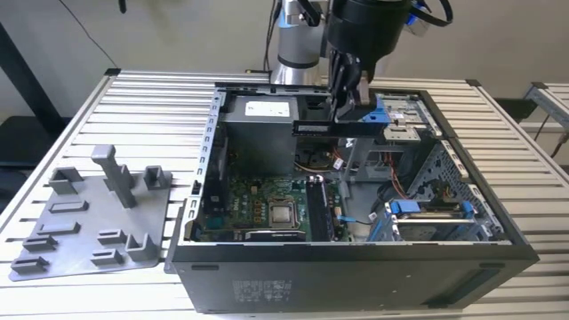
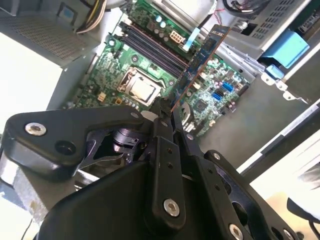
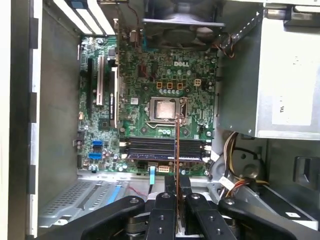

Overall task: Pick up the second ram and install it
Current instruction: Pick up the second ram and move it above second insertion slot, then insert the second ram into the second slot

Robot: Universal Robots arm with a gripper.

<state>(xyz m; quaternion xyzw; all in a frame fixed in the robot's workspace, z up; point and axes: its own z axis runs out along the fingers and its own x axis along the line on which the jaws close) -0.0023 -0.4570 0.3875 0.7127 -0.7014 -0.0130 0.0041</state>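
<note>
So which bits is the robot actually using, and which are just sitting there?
For the job: gripper, shut on the RAM stick; memory slots on the motherboard; open computer case.
Just lying about: grey holder plate; power supply; blue drive bracket.

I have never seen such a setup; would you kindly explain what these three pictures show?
It is one robot arm over an open computer case on a slatted table. The exterior view comes from a camera off the arm; both wrist views come from cameras riding on it, looking past its hand at the green motherboard. The hand is shut on the second ram, a thin memory stick, held above the board, not yet in a slot. A grey holder plate lies beside the case, at the exterior view's left.
</note>
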